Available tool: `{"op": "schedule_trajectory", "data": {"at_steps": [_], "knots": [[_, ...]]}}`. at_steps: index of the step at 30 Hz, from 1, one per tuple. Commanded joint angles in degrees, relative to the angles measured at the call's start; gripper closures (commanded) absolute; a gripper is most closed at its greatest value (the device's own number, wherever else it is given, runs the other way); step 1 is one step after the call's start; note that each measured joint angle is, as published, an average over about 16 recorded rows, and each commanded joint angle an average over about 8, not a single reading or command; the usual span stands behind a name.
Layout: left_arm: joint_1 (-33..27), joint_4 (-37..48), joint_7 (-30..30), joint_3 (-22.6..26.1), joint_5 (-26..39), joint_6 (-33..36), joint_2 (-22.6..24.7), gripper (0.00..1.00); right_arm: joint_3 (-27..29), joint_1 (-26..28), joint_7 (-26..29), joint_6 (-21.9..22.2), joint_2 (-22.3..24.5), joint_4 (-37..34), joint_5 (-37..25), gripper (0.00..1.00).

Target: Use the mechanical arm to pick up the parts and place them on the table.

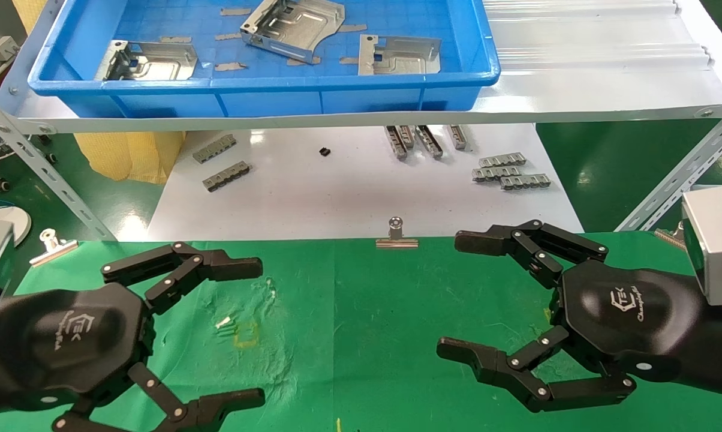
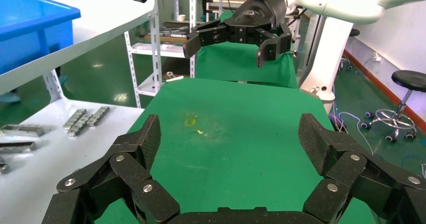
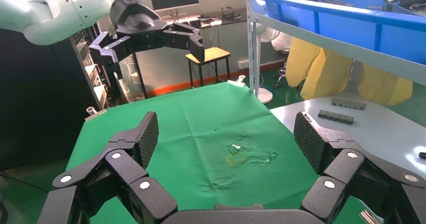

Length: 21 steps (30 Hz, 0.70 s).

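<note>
Both pincers, left pincer [image 1: 241,330] and right pincer [image 1: 463,297], hover spread wide and empty over the green bench [image 1: 367,312]; the parts [image 1: 292,27] lie in the far blue tray [image 1: 265,90], so approach one from above, clearing its rim.

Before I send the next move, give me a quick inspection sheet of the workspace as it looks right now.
Surface: green table, creased cloth with a yellow square mark; no parts on it.
Job's things: three parts in the blue tray on the shelf: left, middle, right.
Clutter: grey notched strips and more of them on the white board; binder clips at the cloth's far edge.
Grippers: left pincer and right pincer both open, empty, above the cloth.
Cables: some on the floor beside the table.
Surroundings: shelf racks, stool, yellow bag.
</note>
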Motion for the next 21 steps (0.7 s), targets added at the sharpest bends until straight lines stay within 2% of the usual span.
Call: {"op": "schedule_trajectory", "data": {"at_steps": [1, 21], "knots": [[0.0, 0.0, 0.0, 0.0, 0.0, 0.0, 0.0, 0.0, 0.0, 0.0, 0.0, 0.0, 0.0, 0.0, 0.0, 1.0], [0.0, 0.0, 0.0, 0.0, 0.0, 0.0, 0.0, 0.0, 0.0, 0.0, 0.0, 0.0, 0.0, 0.0, 0.0, 1.0]]}}
